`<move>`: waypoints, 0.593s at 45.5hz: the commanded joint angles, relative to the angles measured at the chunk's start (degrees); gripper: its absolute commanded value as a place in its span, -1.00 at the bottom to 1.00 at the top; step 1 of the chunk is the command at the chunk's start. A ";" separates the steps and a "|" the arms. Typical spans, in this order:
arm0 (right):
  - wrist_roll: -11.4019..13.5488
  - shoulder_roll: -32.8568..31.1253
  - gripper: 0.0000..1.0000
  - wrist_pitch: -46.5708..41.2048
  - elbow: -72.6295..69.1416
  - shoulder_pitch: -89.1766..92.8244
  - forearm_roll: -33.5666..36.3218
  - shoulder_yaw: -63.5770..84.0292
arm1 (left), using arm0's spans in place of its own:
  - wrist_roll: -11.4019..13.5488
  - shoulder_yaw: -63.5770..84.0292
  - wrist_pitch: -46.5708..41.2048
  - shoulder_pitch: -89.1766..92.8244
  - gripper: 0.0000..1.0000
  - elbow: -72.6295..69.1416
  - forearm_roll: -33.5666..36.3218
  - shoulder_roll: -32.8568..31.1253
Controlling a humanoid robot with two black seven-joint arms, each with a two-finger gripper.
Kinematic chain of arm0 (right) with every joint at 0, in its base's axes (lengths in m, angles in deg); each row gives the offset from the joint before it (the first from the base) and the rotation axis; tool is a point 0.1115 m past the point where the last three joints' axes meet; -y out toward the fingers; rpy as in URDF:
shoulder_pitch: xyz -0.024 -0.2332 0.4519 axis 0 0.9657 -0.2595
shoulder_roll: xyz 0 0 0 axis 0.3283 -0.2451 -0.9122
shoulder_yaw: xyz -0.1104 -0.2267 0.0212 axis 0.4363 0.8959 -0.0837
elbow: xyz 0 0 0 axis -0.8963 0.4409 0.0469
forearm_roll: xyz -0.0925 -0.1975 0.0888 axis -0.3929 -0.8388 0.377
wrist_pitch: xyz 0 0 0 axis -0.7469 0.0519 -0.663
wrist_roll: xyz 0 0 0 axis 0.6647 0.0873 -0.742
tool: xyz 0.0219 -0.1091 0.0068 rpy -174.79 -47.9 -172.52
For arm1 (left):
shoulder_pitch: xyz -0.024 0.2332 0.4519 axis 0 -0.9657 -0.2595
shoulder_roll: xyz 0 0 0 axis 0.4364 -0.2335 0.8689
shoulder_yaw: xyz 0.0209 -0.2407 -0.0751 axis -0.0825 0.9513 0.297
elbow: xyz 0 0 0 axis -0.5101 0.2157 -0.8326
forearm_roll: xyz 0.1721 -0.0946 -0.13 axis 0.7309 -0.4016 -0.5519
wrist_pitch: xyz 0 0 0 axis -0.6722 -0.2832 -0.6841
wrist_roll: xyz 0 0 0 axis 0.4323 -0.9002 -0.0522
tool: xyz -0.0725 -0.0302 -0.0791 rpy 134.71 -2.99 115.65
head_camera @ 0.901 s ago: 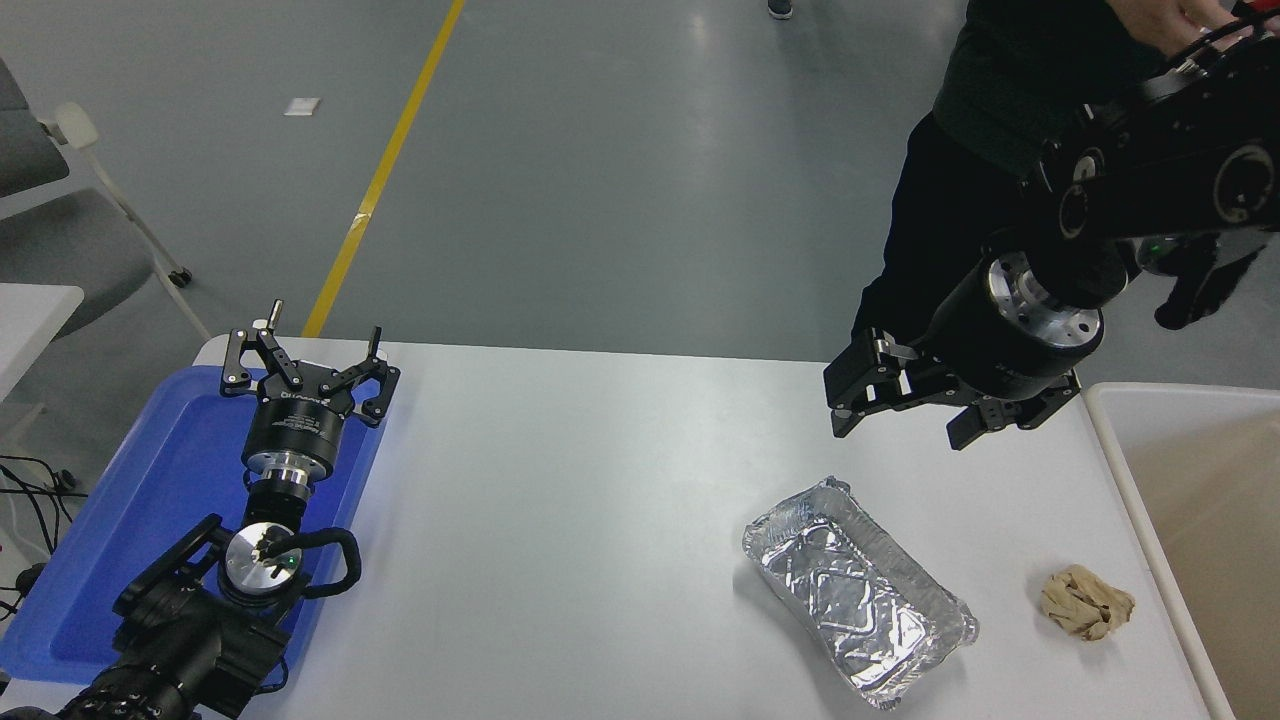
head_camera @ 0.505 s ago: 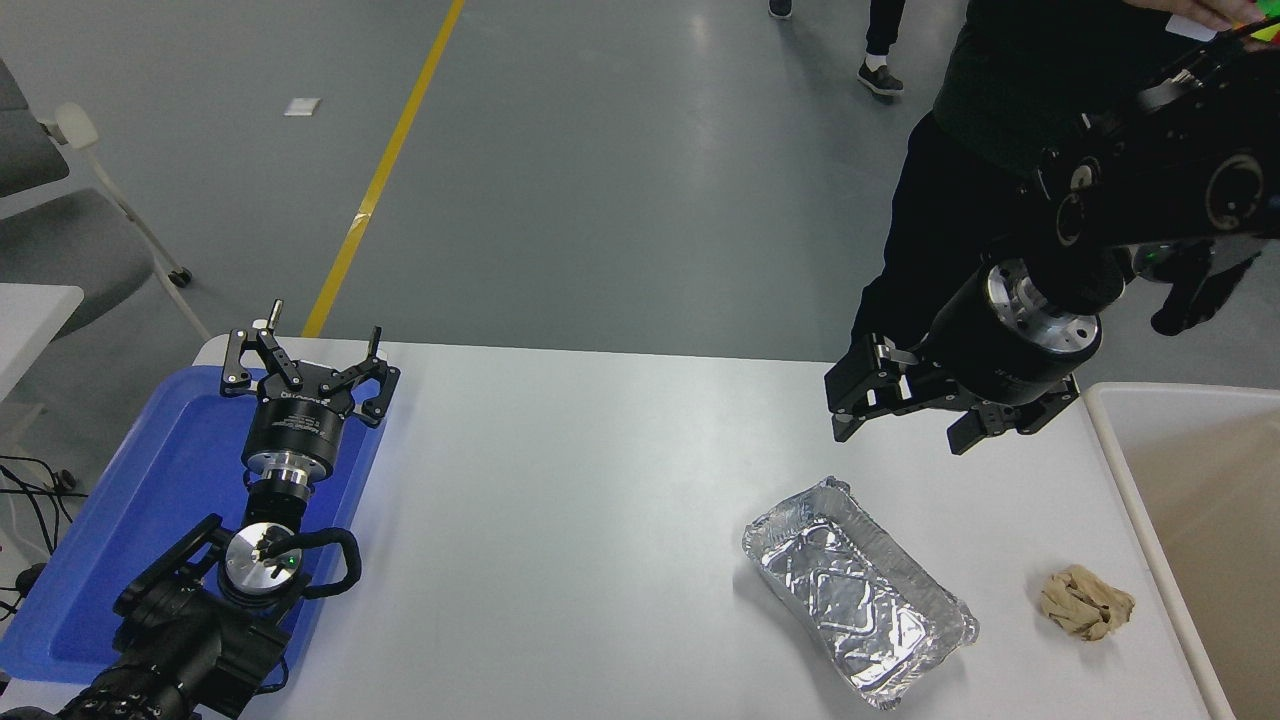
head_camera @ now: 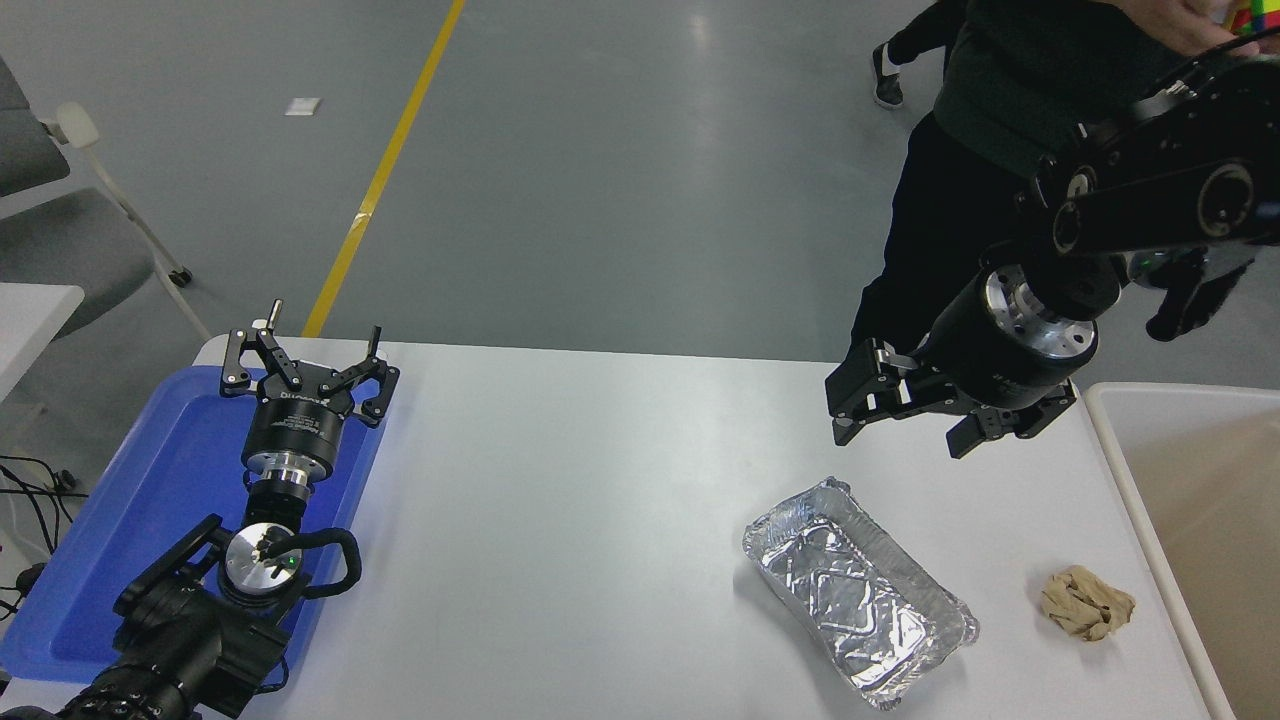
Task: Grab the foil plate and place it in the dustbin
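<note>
Two grippers show, and only one looks placed to work. The right gripper [head_camera: 905, 425] hangs above the worktop [head_camera: 600, 480] with its fingers apart, at about 12 o'clock from the foil plate [head_camera: 858, 590] and well clear of it; the spread suits a grasp over the plate's raised rim. The foil plate lies flat and empty on the worktop, its long side running from 10 to 4 o'clock, so a grip across the short side looks easiest. Thin foil will likely crumple if squeezed hard. At 3 o'clock from it sits a crumpled paper ball [head_camera: 1086, 602], then the dustbin [head_camera: 1120, 470] at the worktop's right edge, a short carry away. The left gripper [head_camera: 308, 360] rests over the blue tray [head_camera: 160, 480] at 9 o'clock, fingers spread.
</note>
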 commanded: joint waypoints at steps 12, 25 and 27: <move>0.03 -10.31 1.00 10.44 -0.23 7.02 -8.75 -0.67 | 0.00 0.00 0.01 0.00 1.00 0.00 0.00 0.00; -0.06 -11.28 1.00 29.42 -0.23 18.18 -12.79 -4.01 | 0.00 0.00 0.01 0.00 1.00 0.00 0.00 0.00; -0.14 -11.20 1.00 31.53 -0.32 20.12 -14.19 -4.36 | 0.00 0.00 -0.07 0.00 1.00 0.00 0.00 0.00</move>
